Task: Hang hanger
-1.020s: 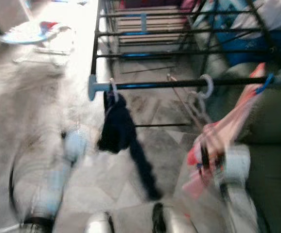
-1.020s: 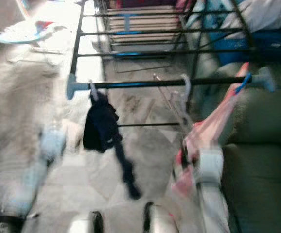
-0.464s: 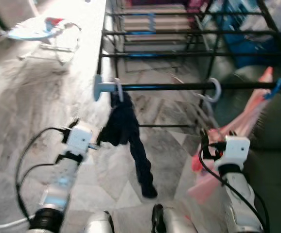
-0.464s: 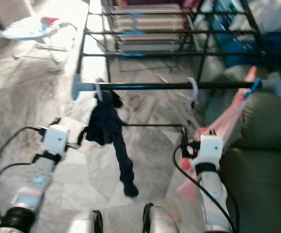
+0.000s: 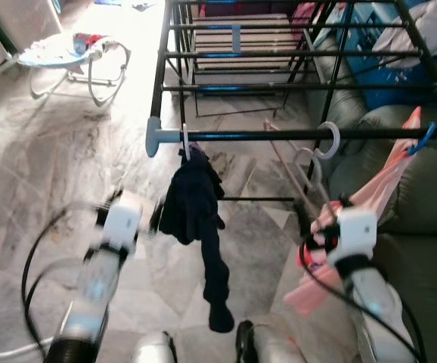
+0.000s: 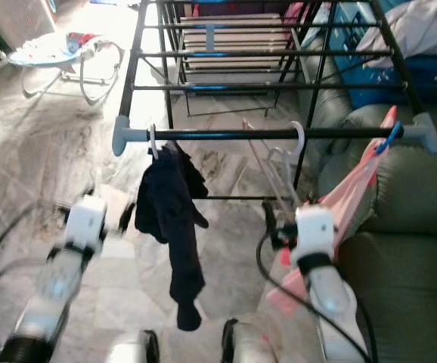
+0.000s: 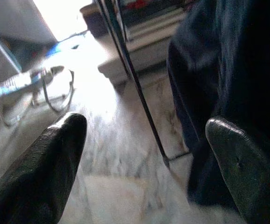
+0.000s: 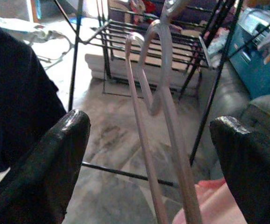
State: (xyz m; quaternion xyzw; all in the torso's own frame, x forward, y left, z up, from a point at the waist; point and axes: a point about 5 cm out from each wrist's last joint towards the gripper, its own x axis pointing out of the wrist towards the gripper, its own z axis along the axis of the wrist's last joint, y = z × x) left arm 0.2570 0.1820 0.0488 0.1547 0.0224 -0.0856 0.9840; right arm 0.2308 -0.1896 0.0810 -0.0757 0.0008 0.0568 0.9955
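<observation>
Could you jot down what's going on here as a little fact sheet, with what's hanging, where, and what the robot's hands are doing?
Place: tiled room, drying rack beside a green sofa
Rail: holds three hooks
Dark garment: hangs near the rail's left end
White hanger: hooked on the rail, mid-right
Pink garment: hangs from a blue hook at the right end
Right gripper: open, the hanger between its fingers, not gripped
Left gripper: open, next to the dark garment

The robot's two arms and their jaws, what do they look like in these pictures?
Both arms are silver tubes ending in a white boxy wrist block, with black cables looping beside each. The left gripper and the right gripper each have two long, rounded, glossy black fingers with scuffed surfaces. No markings are legible.
</observation>
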